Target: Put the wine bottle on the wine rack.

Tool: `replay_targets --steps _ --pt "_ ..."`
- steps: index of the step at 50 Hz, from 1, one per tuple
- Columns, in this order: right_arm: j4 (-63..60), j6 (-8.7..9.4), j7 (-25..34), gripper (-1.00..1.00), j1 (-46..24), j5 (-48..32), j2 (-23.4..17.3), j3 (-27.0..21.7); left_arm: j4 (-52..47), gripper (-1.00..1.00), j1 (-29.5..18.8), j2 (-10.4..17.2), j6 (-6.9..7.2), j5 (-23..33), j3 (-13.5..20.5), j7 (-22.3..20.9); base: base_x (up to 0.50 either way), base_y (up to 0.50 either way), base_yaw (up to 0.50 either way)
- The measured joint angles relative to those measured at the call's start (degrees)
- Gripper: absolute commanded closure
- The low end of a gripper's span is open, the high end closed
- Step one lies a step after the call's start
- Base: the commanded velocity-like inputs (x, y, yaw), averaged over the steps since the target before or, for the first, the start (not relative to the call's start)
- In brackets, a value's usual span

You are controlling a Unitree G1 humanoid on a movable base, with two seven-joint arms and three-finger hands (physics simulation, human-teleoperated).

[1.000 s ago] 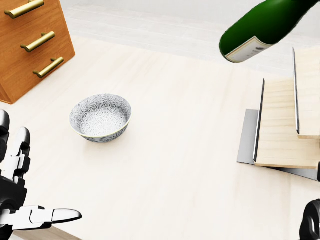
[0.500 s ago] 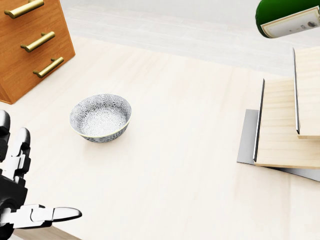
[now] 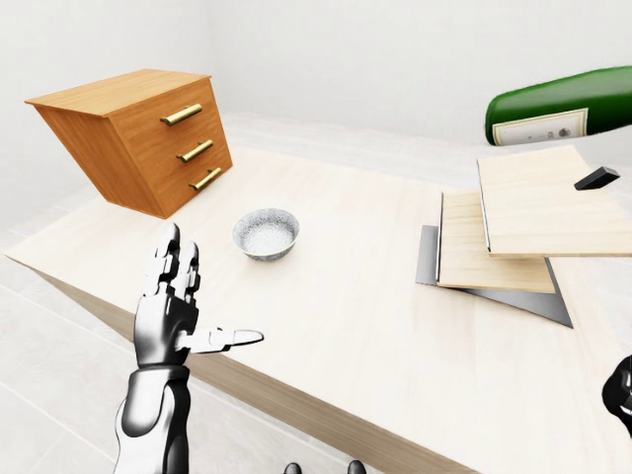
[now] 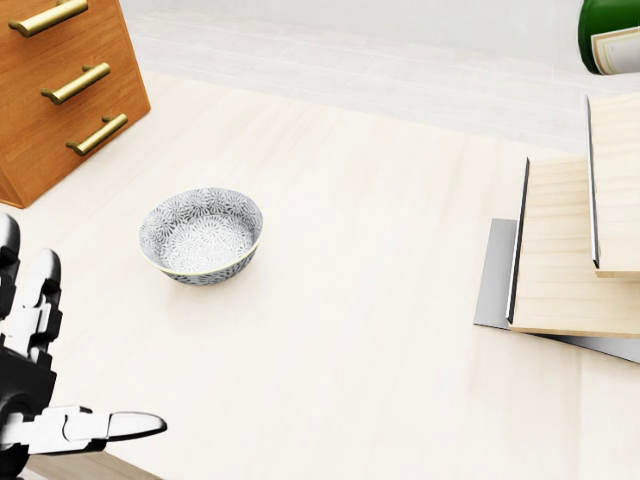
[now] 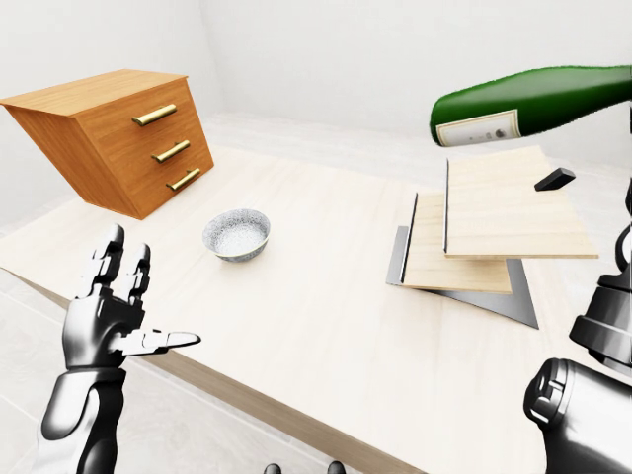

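Note:
The green wine bottle (image 5: 528,101) with a cream label hangs on its side in the air above the wine rack (image 5: 499,212), a stack of stepped pale wooden boards on a grey base at the right of the table. Its neck runs off the right edge, and my right hand holding it is past that edge. Only my right arm (image 5: 583,415) shows at the lower right. In the head view just the bottle's base (image 4: 610,35) shows in the top right corner. My left hand (image 3: 212,296) is open and empty over the table's near edge at the lower left.
A patterned grey bowl (image 3: 266,233) stands on the pale table (image 3: 346,306) left of the middle. A tilted wooden drawer chest (image 3: 148,138) with brass handles stands at the upper left. A small black piece (image 5: 555,179) sits over the top board.
In the head view the bottle has moved right and up, from the middle of the top right to the very corner. My left hand has barely moved.

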Motion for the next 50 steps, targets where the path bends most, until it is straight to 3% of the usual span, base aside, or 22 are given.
replay_targets --steps 26,50 --pt "4.1 0.00 -3.1 1.00 6.1 14.3 -6.7 -1.7 0.7 -1.00 -0.3 0.1 0.00 0.2 -0.4 0.3 0.00 0.00 0.00" --pt "7.1 0.00 -2.2 1.00 10.2 18.7 -10.4 -3.0 2.3 -1.00 -0.2 0.2 0.00 -0.1 0.2 0.2 0.00 0.00 0.00"
